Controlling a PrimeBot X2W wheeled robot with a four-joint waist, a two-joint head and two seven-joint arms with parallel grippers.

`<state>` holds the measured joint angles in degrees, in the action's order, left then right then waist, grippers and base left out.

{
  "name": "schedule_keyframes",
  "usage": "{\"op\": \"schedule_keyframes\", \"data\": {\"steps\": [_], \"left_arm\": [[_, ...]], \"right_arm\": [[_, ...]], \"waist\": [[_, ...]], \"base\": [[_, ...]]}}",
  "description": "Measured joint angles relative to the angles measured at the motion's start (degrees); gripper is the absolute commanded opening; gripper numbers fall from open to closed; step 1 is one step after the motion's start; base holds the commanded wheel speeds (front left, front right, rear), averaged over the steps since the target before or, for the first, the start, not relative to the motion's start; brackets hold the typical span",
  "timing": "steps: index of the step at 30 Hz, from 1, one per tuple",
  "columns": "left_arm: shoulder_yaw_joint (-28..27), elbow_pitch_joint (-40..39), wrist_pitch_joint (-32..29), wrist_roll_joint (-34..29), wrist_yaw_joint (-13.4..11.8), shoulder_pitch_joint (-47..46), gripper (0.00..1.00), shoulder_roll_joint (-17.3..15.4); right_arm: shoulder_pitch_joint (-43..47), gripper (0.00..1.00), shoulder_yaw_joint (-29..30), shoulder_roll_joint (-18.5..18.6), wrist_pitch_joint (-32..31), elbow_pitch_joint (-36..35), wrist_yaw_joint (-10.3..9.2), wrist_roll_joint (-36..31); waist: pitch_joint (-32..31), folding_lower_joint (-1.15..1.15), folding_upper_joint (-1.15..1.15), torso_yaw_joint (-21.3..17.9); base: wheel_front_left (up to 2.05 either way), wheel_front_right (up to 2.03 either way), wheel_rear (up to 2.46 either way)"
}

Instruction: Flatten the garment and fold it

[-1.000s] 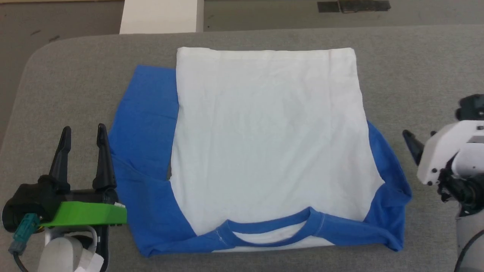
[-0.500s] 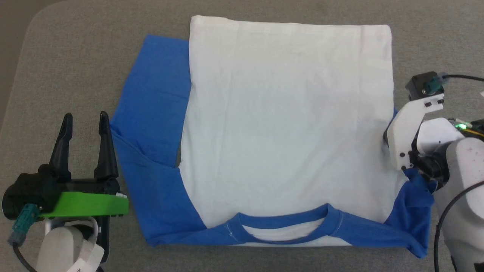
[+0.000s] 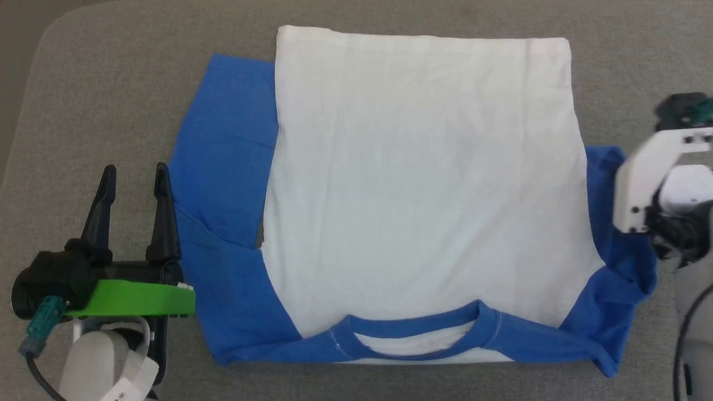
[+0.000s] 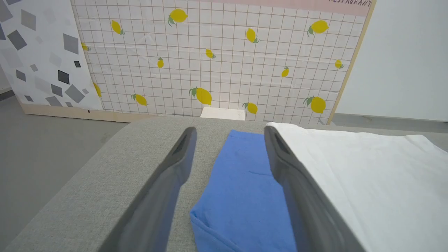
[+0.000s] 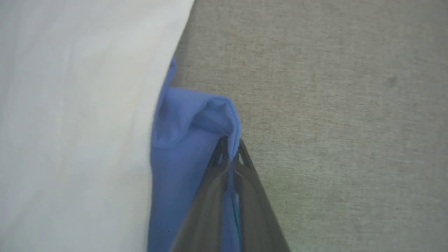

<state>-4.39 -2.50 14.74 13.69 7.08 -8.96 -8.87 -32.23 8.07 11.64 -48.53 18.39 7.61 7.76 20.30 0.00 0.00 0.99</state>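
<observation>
Lemon-print wall (image 4: 224,59) behind splayed, empty left gripper (image 4: 229,134); right gripper (image 5: 231,141) clamped on garment (image 5: 189,119) sleeve.

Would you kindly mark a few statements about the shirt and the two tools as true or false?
1. The right tool is shut on the blue sleeve of the shirt. True.
2. The left tool grips the shirt. False: it is open and holds nothing.
3. The neckband lies at the shirt's near edge. True.
4. The shirt's body is blue. False: it is white; the sleeves and neckband are blue.
</observation>
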Motion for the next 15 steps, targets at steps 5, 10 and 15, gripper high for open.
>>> {"op": "schedule_keyframes", "data": {"steps": [5,10,15], "left_arm": [[-0.1,0.1,0.0,0.0,0.0,0.1,1.0,0.0],[0.0,0.2,0.0,0.0,0.0,0.2,1.0,0.1],[-0.1,0.2,0.0,0.0,0.0,0.9,1.0,0.2]], "right_arm": [[1.6,0.0,10.6,-0.9,1.9,-2.0,-0.01,-1.8],[3.2,0.0,20.8,-2.8,2.4,-4.8,-0.02,-4.3],[4.0,0.0,25.1,-3.7,3.8,-9.3,-0.03,-3.7]], "waist": [[-1.5,0.0,0.0,-0.5],[-3.3,0.0,0.0,-1.0],[-5.3,0.0,0.0,-1.4]], "base": [[0.0,0.0,0.0],[0.0,0.0,0.0],[0.0,0.0,0.0]]}}
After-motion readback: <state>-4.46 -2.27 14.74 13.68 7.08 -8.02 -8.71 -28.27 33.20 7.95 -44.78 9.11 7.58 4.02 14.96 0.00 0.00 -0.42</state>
